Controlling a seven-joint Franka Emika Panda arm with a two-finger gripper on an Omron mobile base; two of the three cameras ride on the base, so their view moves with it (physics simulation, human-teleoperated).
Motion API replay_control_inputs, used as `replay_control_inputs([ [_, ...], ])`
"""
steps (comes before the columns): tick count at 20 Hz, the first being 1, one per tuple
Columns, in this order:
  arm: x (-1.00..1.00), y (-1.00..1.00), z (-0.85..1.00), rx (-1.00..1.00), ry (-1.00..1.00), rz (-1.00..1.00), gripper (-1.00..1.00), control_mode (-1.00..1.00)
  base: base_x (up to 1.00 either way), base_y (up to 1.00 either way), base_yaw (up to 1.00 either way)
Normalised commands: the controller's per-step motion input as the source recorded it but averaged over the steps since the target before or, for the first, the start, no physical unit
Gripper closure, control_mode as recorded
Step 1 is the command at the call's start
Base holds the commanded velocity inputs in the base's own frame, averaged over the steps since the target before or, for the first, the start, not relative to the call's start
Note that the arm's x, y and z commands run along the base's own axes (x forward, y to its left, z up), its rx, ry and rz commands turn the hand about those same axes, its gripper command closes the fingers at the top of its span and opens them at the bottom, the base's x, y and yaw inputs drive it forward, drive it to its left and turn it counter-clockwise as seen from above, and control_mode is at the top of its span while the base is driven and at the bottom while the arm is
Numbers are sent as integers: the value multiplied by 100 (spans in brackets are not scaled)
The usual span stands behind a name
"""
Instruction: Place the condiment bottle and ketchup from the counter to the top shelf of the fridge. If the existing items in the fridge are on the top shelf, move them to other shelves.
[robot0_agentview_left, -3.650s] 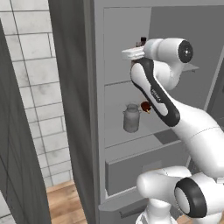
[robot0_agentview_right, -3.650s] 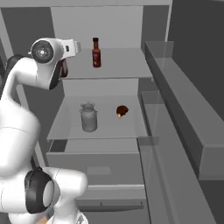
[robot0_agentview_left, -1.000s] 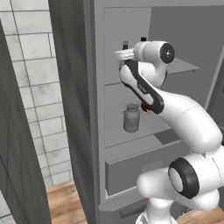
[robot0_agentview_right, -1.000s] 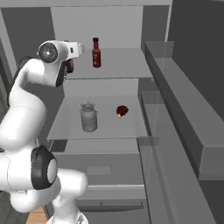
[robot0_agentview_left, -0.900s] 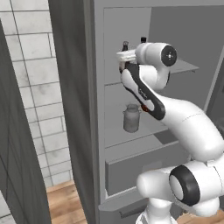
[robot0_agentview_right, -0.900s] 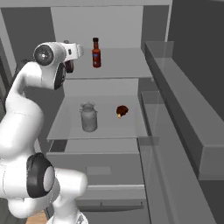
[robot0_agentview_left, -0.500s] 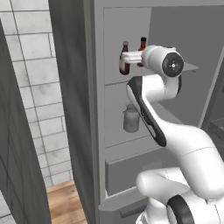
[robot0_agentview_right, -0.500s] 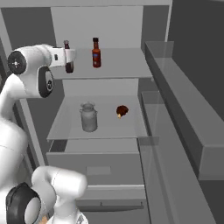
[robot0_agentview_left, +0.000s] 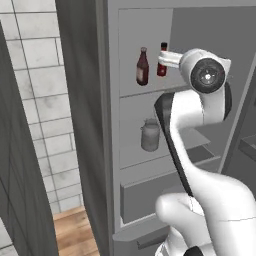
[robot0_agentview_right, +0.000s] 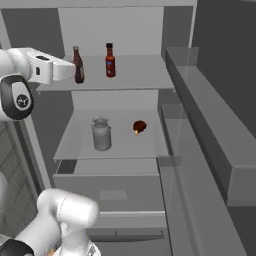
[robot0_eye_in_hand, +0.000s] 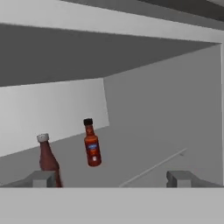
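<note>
Ketchup (robot0_agentview_right: 78, 65), a slim dark-red bottle with a narrow neck and a small pale cap, stands upright at the left end of the top shelf (robot0_agentview_right: 145, 75), a thin flat light-grey plate running the width of the fridge (robot0_agentview_right: 180, 30). Just left of it, the white arm reaches in at shelf height. In the hand view, the gripper (robot0_eye_in_hand: 112, 178) shows two blunt grey finger tips (robot0_eye_in_hand: 42, 178) spread wide apart with nothing between them; the ketchup stands just behind the left one, and I cannot tell whether they touch. A little to the right on the same shelf stands the condiment bottle (robot0_agentview_right: 110, 60), upright, glossy orange-red with a black cap and a small label band.

On the matching plate below, the milk can (robot0_agentview_right: 101, 133) sits toward the left: dull grey metal, rounded shoulders, a lid on top. To its right, apart from it, lies the chicken drumstick (robot0_agentview_right: 139, 126), a small brown roasted lump. Beneath them is the drawer (robot0_agentview_right: 112, 192), a grey box with a flat front. Smooth pale-grey walls line the inside. At the far right, the dark door (robot0_agentview_right: 220, 140) stands swung open.
</note>
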Motion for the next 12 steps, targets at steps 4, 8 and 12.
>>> replay_control_inputs([
  [4,-100,-40,7,11,8,-13,-100,-100,0,0,0],
  [8,-100,-19,-28,1,18,-1,-100,-100,0,0,0],
  [12,-75,35,-49,-7,14,14,-100,-100,0,0,0],
])
